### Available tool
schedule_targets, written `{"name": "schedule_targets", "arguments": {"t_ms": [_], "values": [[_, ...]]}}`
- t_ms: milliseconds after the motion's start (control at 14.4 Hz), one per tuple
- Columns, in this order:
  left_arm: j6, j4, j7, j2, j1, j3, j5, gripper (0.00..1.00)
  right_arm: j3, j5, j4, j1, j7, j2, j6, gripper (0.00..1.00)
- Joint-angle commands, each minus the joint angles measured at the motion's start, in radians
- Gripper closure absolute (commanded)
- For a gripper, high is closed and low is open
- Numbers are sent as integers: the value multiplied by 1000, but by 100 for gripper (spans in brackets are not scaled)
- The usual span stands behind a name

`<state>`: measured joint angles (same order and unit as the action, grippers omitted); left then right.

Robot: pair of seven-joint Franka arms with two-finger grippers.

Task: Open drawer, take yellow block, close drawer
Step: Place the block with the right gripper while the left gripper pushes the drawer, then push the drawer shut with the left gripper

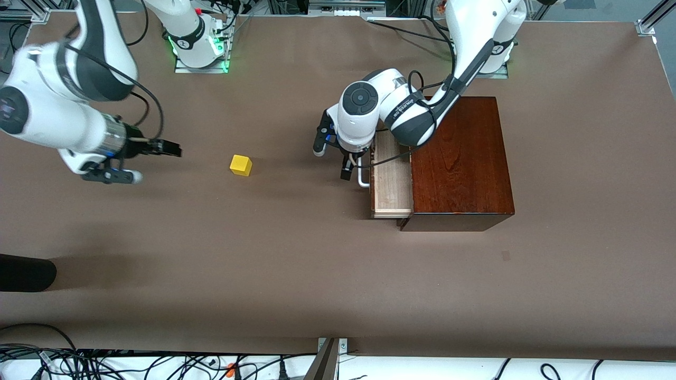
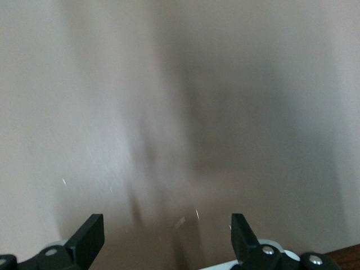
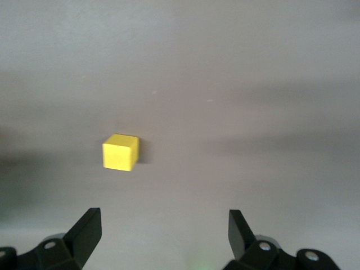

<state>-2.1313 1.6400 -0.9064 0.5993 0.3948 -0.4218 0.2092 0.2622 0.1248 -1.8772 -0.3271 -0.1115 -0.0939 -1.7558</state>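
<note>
The yellow block (image 1: 241, 165) lies on the brown table, out of the drawer, between the two grippers. The drawer (image 1: 392, 179) of the reddish-brown box (image 1: 462, 158) stands partly pulled out, and the pale interior that shows holds nothing. My left gripper (image 1: 332, 157) is open just beside the white handle (image 1: 363, 178), not closed on it. In the left wrist view my left gripper (image 2: 166, 236) has only table between its fingers. My right gripper (image 1: 150, 162) is open and empty, high over the table toward the right arm's end. In the right wrist view the yellow block (image 3: 120, 152) lies ahead of my right gripper (image 3: 163, 232).
A dark rounded object (image 1: 24, 273) pokes in near the front edge at the right arm's end of the table. Cables (image 1: 105, 364) run below the front edge. Bare brown table surrounds the block and the box.
</note>
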Motion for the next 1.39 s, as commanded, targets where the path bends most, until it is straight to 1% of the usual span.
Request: {"name": "schedule_targets", "arguments": {"t_ms": [0,139,209,348,487,556,695,834,904,1321], "values": [[83,12,-5,-47,-37,6,36,0,43,-43,122,-1,12,22,131,0],[93,14,-6,-50,-54,6,36,0,64,-91,206,-1,13,22,218,0],[103,14,-8,-50,-60,6,38,0,65,-117,254,-1,13,22,257,0],[113,14,-14,-52,-73,5,38,0,65,-122,315,0,9,19,308,0],[122,12,-14,-52,-79,5,38,0,51,-122,337,23,4,11,308,0],[125,12,-14,-52,-79,6,38,0,11,-117,337,73,1,11,305,0],[137,12,-14,-53,-80,6,38,0,-136,-122,337,220,0,13,294,0],[152,11,-11,-65,-82,5,38,0,-263,-123,337,357,-1,13,279,0],[154,11,-11,-68,-82,5,38,0,-311,-129,336,397,-2,11,279,0],[177,8,-9,-73,-94,6,38,0,-324,-146,340,399,-2,11,279,0]]}}
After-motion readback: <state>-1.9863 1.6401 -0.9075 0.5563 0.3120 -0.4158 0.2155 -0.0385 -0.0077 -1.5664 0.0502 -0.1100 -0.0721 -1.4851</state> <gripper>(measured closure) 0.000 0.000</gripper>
